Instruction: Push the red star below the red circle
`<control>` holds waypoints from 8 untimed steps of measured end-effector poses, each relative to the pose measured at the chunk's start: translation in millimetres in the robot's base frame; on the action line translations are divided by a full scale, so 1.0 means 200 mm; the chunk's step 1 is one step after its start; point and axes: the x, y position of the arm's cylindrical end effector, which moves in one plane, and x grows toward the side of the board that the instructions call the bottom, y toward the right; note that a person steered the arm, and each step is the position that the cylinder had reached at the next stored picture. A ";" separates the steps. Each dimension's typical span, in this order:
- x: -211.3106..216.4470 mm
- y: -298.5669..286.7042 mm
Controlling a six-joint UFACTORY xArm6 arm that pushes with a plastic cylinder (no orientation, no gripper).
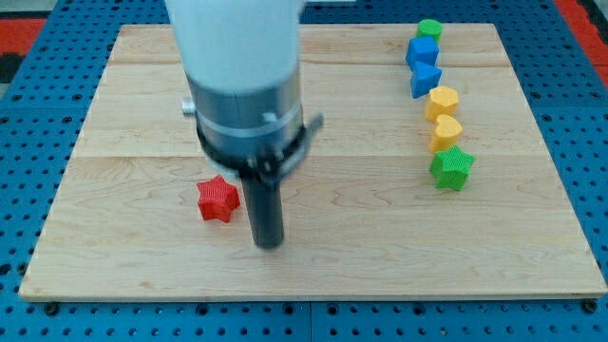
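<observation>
My tip (269,242) is the blunt lower end of a straight dark rod, with no jaws to stand wide or narrow and nothing held; it rests on the wooden board (133,275) toward the view's lower left of centre. The rod hangs from a grey collar and a broad white arm body that fills the view's top above it. The red star (218,199) lies just beside the rod on the view's left, a little higher in the view than my tip; whether rod and star touch I cannot tell, though any gap is very narrow. No red circle shows in the view; the arm hides part of the board. Well apart, down the view's right side, a line of blocks runs from top to bottom: a green round block (429,28), a blue block (422,49), a second blue block (426,77) of wedge-like shape, a yellow block (443,100), a second yellow block (446,131), and a green star (451,168). Neighbours in this line sit touching or nearly so. The board rests on a blue perforated surface (38,104).
</observation>
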 end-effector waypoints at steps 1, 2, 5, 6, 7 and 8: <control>-0.05 -0.19; -0.23 -0.22; -0.13 -0.57; -0.43 -0.83; -0.44 -0.36; -0.31 -0.20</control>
